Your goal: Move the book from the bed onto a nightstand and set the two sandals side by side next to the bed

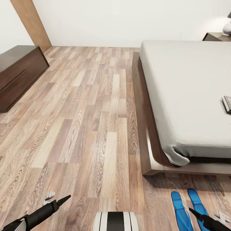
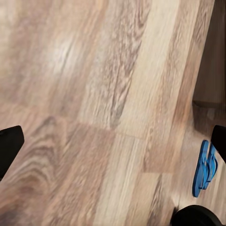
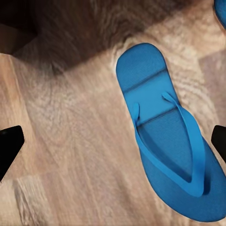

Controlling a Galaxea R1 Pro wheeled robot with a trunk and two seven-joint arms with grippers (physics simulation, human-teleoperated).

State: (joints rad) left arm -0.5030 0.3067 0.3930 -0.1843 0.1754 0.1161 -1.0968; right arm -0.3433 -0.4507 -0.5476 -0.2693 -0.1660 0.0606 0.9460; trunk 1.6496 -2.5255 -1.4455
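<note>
Room: white walls, brown wood-plank floor [image 1: 86, 122]; long low dark dresser [image 1: 17, 72] far ahead and to the outer side of the left gripper.
Left gripper [image 2: 113, 141]: low over bare planks, touching nothing; fingers well apart, with a dark fingertip [image 2: 8, 146] at one edge of the left wrist view and its partner at the opposite edge.
Right gripper [image 3: 113, 143]: hovering just above the floor, directly over one sandal; fingers spread wide, one dark fingertip [image 3: 9, 146] on either side of the sandal, nothing clamped between them, contact with the sandal not evident.
Left arm [image 1: 38, 215]: dark, pointing forward over the floor in the head view.
Right arm [image 1: 208, 219]: dark, reaching forward, its tip over the pair of sandals.
Sandals: two bright blue flip-flops lying flat, side by side on the floor at the foot corner of the bed; left sandal [image 1: 180, 210] beneath the right gripper, right sandal [image 1: 197, 202] just outboard of it; strap and sole close up in the right wrist view [image 3: 165, 127]; the pair seen edge-on in the left wrist view [image 2: 203, 168], well off to the side of the left gripper.
Bed [image 1: 186, 96]: pale grey mattress on a dark wooden frame, ahead of the right gripper.
Book [image 1: 227, 103]: dark-covered, flat on the mattress, far ahead of the right gripper, cut by the picture's edge.
Nightstand [image 1: 215, 36]: dark wood, beyond the bed's far end, well ahead of both grippers.
</note>
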